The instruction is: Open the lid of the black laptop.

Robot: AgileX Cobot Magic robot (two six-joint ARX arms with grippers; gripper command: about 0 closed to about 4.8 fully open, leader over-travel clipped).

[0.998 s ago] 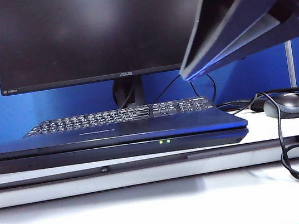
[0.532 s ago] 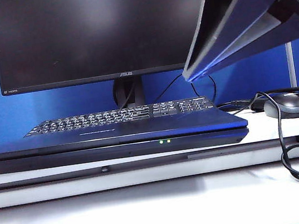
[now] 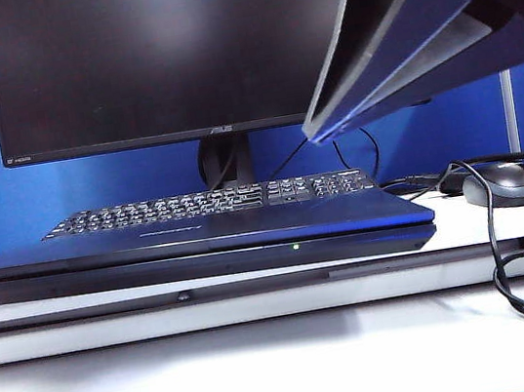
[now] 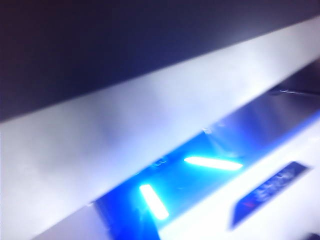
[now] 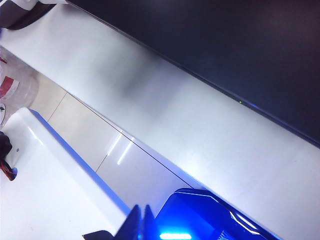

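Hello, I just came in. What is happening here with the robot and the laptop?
The robot is meant to open the black laptop, but its lid is shut flat and nothing touches it. The laptop lies on the white table in front of a separate keyboard and an ASUS monitor; a mouse sits to the right. The right arm hangs above the laptop's right end. The left gripper is not visible in either wrist view, so its state is unknown; the right gripper is closed and empty.
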